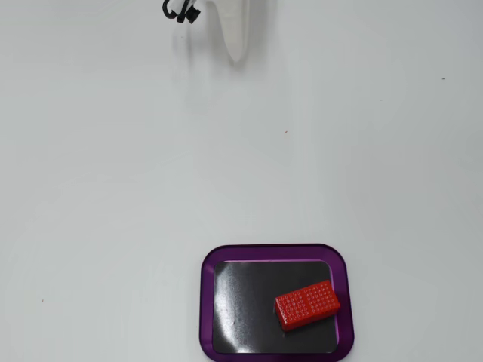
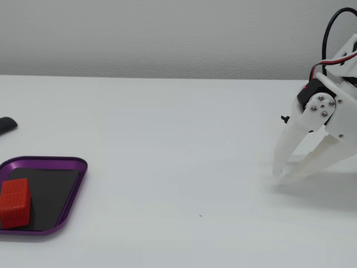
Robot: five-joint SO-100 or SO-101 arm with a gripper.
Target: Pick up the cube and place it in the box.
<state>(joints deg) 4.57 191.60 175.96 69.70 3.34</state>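
The red cube [image 1: 306,305] lies on the black floor of the purple-rimmed box [image 1: 275,248], toward its right side and turned at a slant. In the side-on fixed view the cube [image 2: 14,202] sits at the left end of the box [image 2: 56,161]. My white gripper [image 2: 280,176] rests far off at the right, tips down near the table, its two fingers meeting at the tips with nothing between them. From above, only the gripper [image 1: 237,54] tip shows at the top edge.
A dark object [image 2: 5,124] lies at the left edge behind the box. A black cable [image 2: 334,28] loops above the gripper's wrist. White tabletop stretches between the gripper and the box.
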